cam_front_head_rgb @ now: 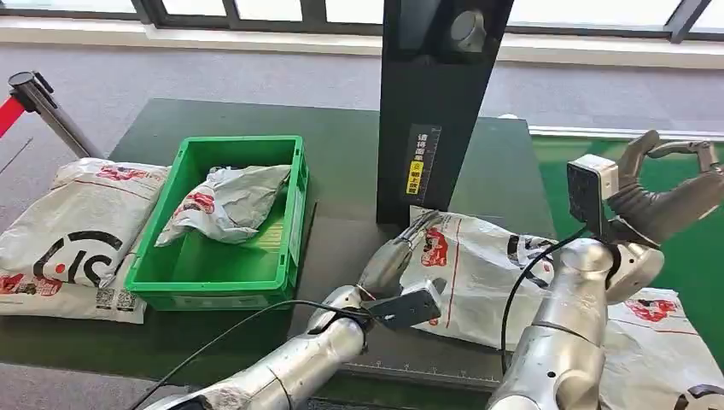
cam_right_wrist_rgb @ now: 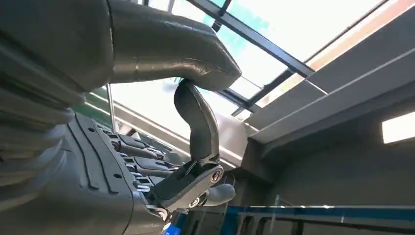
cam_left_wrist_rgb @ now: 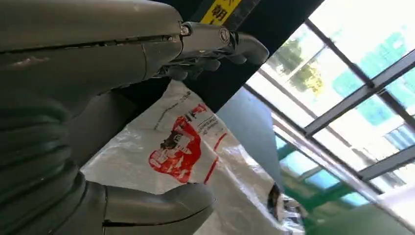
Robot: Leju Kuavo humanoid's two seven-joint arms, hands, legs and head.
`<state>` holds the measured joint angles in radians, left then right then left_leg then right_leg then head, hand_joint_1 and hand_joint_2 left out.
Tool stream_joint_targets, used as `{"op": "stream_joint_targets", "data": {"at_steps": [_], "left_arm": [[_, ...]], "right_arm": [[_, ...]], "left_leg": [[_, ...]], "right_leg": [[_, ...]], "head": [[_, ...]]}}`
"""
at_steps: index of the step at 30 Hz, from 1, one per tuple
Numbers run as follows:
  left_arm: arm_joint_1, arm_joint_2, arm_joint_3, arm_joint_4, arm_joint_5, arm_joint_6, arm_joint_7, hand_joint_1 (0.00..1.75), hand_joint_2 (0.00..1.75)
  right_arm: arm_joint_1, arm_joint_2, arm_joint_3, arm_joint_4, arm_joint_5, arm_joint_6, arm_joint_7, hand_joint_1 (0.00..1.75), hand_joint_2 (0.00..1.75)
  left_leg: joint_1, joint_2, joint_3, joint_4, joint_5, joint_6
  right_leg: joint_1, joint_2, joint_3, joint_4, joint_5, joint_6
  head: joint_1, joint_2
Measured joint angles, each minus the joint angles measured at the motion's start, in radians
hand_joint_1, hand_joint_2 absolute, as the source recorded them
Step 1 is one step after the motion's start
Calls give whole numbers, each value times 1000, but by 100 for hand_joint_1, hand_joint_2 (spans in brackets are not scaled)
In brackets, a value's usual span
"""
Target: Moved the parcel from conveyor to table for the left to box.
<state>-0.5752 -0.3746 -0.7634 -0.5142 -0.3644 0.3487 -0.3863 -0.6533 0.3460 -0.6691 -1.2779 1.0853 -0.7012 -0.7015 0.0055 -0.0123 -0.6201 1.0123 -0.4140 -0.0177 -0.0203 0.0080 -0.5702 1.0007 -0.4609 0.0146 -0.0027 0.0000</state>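
From the head view, the left hand (cam_front_head_rgb: pixel 394 260) lay at the near left edge of a white parcel (cam_front_head_rgb: pixel 478 273) with red and black print, which rested flat on the dark table (cam_front_head_rgb: pixel 341 154) just in front of a black upright column (cam_front_head_rgb: pixel 431 111). Its fingers reached onto the parcel's edge, though whether they pinched the plastic could not be told from there. The right hand (cam_front_head_rgb: pixel 662 192) was raised above the green conveyor (cam_front_head_rgb: pixel 691 248), fingers curled loosely apart around nothing. Another printed bag (cam_front_head_rgb: pixel 657 342) lay under the right arm (partly hidden by it). A green crate (cam_front_head_rgb: pixel 224 224) stood further left on the table, with a crumpled grey-white parcel (cam_front_head_rgb: pixel 224 203) inside it, and a large white bag (cam_front_head_rgb: pixel 72 226) lay beside the crate's left side.

In the left wrist view, the left hand's fingers (cam_left_wrist_rgb: pixel 220 41) stretched out above the white parcel (cam_left_wrist_rgb: pixel 191 147), the thumb (cam_left_wrist_rgb: pixel 156 205) below it and apart from them; the parcel's red print showed between them, and no firm grip was visible.

In the right wrist view, the right hand (cam_right_wrist_rgb: pixel 161 147) held nothing, its thumb (cam_right_wrist_rgb: pixel 171 54) arched over bent fingers (cam_right_wrist_rgb: pixel 195 181), with windows behind.
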Motion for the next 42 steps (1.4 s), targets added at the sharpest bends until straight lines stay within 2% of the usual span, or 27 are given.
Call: {"op": "stream_joint_targets", "data": {"at_steps": [2,8,10,11,16,29,30,31,42], "left_arm": [[-3,0,-19,16,-18,5,49,0,175],[-3,0,-24,21,-24,5,64,0,175],[-3,0,-56,44,-52,5,136,0,175],[3,0,-160,108,-92,-9,252,0,175],[-4,3,-242,142,-85,-44,286,0,175],[-24,3,-318,164,-80,-104,315,0,175],[-25,3,-319,164,-77,-107,315,105,175],[-25,3,-320,164,-77,-109,315,175,175],[-58,3,-375,167,-81,-130,350,175,175]], "right_arm": [[-2,0,0,2,0,0,0,0,175],[-2,0,0,2,0,0,0,0,175],[-7,0,0,5,0,0,0,0,175],[-23,0,0,18,2,0,0,0,175],[-27,0,0,21,1,0,0,0,175],[-27,0,0,21,5,0,0,0,175],[-28,0,0,22,5,0,0,0,175],[-28,0,0,22,5,0,0,0,175],[-30,0,0,22,13,0,0,0,175]], "left_leg": [[0,0,0,0,0,0],[0,0,0,0,0,0],[0,0,0,0,0,0],[0,0,0,0,0,0],[0,0,0,0,0,0],[0,-1,0,0,0,0],[0,-1,0,0,0,0],[0,-1,0,0,0,0],[0,-1,1,0,0,1]], "right_leg": [[0,0,0,0,0,0],[0,0,0,0,0,0],[0,0,0,0,0,0],[0,0,0,0,0,0],[0,0,0,0,0,0],[0,0,1,0,0,0],[0,0,1,0,0,0],[0,0,1,0,0,0],[0,-1,2,0,0,0]], "head": [[0,0],[0,0],[0,0],[0,0],[0,0],[0,0],[0,0],[0,0],[0,0]]}}
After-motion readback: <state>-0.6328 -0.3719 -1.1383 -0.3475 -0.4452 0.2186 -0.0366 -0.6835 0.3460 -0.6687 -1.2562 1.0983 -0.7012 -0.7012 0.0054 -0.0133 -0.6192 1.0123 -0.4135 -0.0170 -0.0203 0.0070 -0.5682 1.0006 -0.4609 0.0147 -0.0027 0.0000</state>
